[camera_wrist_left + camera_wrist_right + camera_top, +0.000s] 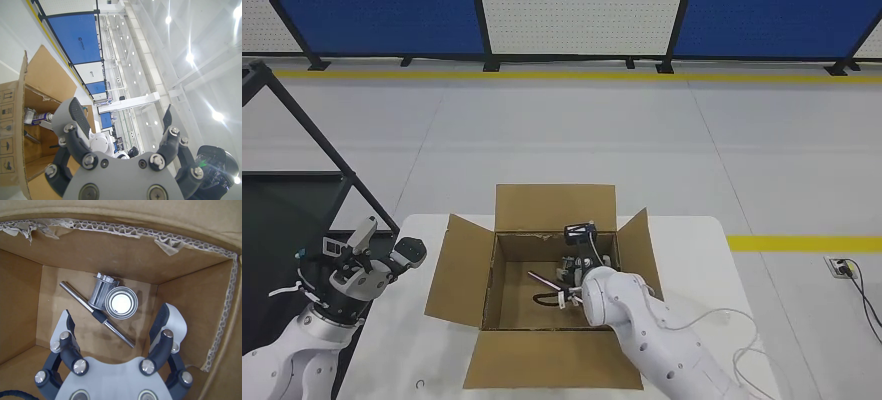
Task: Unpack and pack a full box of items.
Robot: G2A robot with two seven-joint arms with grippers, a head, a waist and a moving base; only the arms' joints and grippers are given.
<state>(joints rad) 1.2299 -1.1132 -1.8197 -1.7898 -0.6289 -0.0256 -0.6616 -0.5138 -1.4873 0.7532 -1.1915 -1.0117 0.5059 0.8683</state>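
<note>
Inside the box (462, 270), toward its three o'clock wall, the right gripper (116, 310) hangs wide open and empty over a can (121, 303) crowded against a toothed pulley (99, 293) and steel rod (75, 294) (apparently touching). Closing there could pinch a neighbour too; the left gripper (122, 105), likewise spread and empty, sits at the box's nine o'clock.

The box (113, 262) is matt corrugated cardboard (edges torn rough), the rod (121, 335) glossy metal, the hub (98, 292) probably dull metal.

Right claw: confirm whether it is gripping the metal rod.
No; the right claw hangs open above the metal rod lying in the box.
</note>
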